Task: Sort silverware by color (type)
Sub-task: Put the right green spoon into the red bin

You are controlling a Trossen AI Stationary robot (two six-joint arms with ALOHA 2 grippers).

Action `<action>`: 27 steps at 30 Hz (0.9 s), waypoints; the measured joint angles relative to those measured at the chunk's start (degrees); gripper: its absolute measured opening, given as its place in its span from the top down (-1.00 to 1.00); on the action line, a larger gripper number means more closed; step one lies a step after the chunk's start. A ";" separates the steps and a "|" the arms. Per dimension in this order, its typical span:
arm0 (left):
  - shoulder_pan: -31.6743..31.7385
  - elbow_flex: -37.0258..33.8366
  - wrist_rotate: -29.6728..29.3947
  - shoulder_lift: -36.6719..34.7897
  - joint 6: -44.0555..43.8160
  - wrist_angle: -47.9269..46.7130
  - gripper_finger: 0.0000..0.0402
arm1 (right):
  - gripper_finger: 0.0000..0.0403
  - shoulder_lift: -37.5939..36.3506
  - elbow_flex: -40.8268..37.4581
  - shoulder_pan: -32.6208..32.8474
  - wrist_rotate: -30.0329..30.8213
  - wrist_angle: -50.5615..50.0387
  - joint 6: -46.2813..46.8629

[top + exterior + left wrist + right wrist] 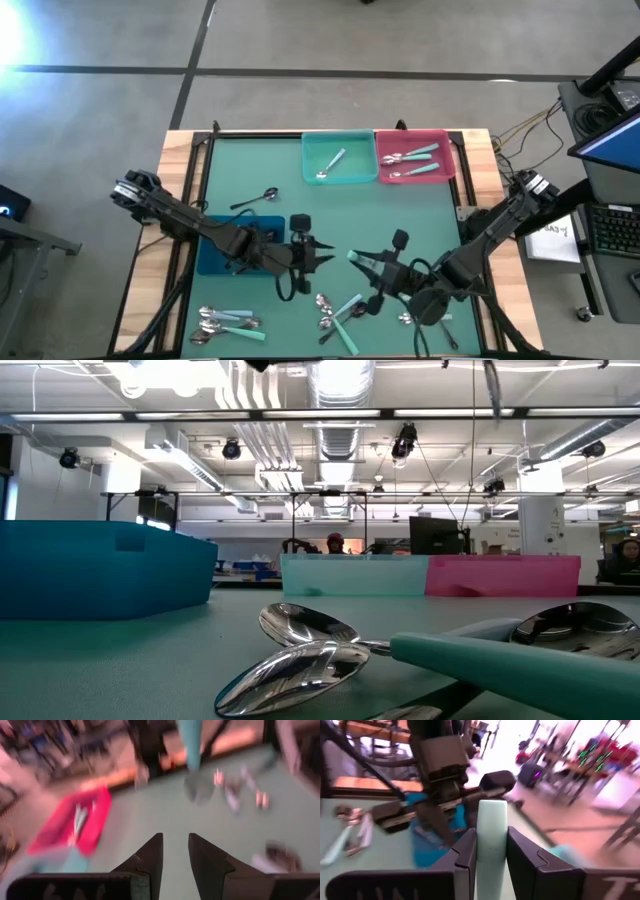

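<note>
green mat's crowded: right gripper (491,851) clamps a teal-handled spoon (492,827) (left gripper (175,851) slightly apart, empty); they might collide.

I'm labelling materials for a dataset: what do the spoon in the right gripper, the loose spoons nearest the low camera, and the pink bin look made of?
Held spoon, clamped in the right gripper: matte mint handle, likely plastic. Loose spoons: polished metal bowls with mirror-like reflections of the ceiling. Pink bin: slightly translucent, probably plastic.
</note>
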 joint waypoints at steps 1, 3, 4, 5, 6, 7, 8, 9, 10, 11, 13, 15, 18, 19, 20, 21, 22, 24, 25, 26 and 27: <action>0.00 -1.41 -0.01 0.00 1.15 5.09 0.62 | 0.67 0.29 -0.02 0.00 0.78 2.99 -2.98; 0.04 -4.11 0.01 0.00 2.74 14.53 0.62 | 0.67 0.69 0.05 0.07 1.37 7.38 -8.47; 0.07 -5.39 0.41 0.00 3.06 19.45 0.62 | 0.67 0.92 0.25 0.14 1.50 9.14 -10.70; 0.14 -6.49 1.07 0.00 3.06 23.80 0.62 | 0.67 1.20 0.32 0.13 1.26 10.64 -12.76; 0.19 -7.60 1.64 0.00 3.08 28.02 0.62 | 0.67 1.65 0.37 -0.01 1.09 11.57 -14.33; 0.20 -8.63 2.74 0.00 3.06 32.09 0.62 | 0.67 2.11 0.37 -0.36 1.05 12.51 -15.78; 0.20 -9.60 3.51 0.00 3.08 35.57 0.62 | 0.67 2.59 0.37 -0.68 1.03 13.36 -17.34; 0.20 -10.40 3.83 0.00 3.10 38.38 0.62 | 0.67 2.96 0.37 -0.91 0.97 14.27 -18.50; 0.26 -10.79 3.91 0.00 3.06 40.39 0.62 | 0.67 3.16 0.37 -1.20 0.84 14.70 -19.70; 0.26 -10.97 3.95 0.00 2.84 41.12 0.62 | 0.67 3.52 0.37 -1.51 0.88 15.85 -20.92; 0.26 -11.03 4.00 0.00 2.47 41.05 0.62 | 0.67 3.89 0.46 -2.16 0.71 17.82 -23.24; 0.25 -10.96 4.19 0.15 2.43 40.53 0.62 | 0.67 4.54 0.61 -2.80 0.28 18.74 -24.98; 0.24 -10.35 4.13 0.49 2.51 40.23 0.62 | 0.67 4.76 0.87 -3.63 -0.80 19.51 -26.96; 0.25 -10.21 4.13 0.56 2.54 40.24 0.62 | 0.67 4.83 1.16 -4.01 -0.96 19.87 -27.19; 0.28 -10.09 4.13 0.57 2.54 40.06 0.62 | 0.67 4.88 1.43 -4.31 -1.54 20.37 -27.45; 0.33 -9.88 4.14 0.59 2.49 39.94 0.62 | 0.67 4.88 1.60 -4.40 -1.95 20.65 -27.79; 0.35 -9.58 4.21 0.59 2.41 39.55 0.62 | 0.67 4.88 1.79 -4.63 -2.06 20.72 -28.29; 0.35 -9.24 5.30 0.59 2.23 39.25 0.62 | 0.67 5.01 2.23 -5.02 -2.68 20.57 -29.33; 0.35 -9.20 5.46 0.59 2.23 39.20 0.62 | 0.67 5.07 2.30 -5.32 -3.69 20.59 -29.41; 0.35 -9.09 5.44 0.59 2.23 39.10 0.62 | 0.67 5.09 2.46 -5.63 -5.02 20.67 -29.41; 0.35 -8.90 5.40 0.59 2.22 39.08 0.62 | 0.67 5.10 2.65 -5.82 -6.26 20.72 -29.19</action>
